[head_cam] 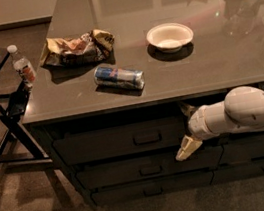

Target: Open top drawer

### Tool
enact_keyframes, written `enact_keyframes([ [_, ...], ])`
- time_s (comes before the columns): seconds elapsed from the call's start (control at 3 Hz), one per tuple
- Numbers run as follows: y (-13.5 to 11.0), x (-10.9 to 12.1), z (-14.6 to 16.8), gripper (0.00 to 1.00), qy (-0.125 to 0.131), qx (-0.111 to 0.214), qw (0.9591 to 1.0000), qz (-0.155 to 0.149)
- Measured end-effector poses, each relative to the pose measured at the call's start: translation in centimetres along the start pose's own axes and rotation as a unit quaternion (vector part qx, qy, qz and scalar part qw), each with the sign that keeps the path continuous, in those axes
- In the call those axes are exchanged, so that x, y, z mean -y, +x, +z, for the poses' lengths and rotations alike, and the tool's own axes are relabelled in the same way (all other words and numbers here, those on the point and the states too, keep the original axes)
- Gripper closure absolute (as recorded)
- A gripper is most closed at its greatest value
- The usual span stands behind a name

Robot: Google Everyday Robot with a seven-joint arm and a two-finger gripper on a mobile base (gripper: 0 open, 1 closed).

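Observation:
The top drawer is a wide dark grey front just under the countertop, with a small loop handle at its centre; it looks shut. My gripper, on a white arm coming in from the right, is in front of the drawer fronts a little to the right of the handle, not touching it. It is open: one pale fingertip points down-left over the second drawer and the other sits up under the counter edge. It holds nothing.
On the grey countertop lie a can on its side, a crumpled chip bag and a white bowl. A water bottle stands on a folding stand to the left. A third drawer sits lowest.

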State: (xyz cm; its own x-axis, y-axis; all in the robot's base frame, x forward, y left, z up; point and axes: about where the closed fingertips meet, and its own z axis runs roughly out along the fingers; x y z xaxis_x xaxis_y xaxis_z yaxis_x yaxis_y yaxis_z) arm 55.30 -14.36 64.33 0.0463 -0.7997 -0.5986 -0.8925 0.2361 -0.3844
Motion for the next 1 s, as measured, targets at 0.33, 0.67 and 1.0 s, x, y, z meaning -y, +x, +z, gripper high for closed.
enact_keyframes([
  [0.33,0.0,0.0,0.0,0.0,0.0,0.0,1.0,0.0],
  [0.67,0.0,0.0,0.0,0.19,0.0,0.0,1.0,0.0],
  [1.0,-0.01,0.0,0.0,0.43,0.0,0.0,1.0,0.0],
])
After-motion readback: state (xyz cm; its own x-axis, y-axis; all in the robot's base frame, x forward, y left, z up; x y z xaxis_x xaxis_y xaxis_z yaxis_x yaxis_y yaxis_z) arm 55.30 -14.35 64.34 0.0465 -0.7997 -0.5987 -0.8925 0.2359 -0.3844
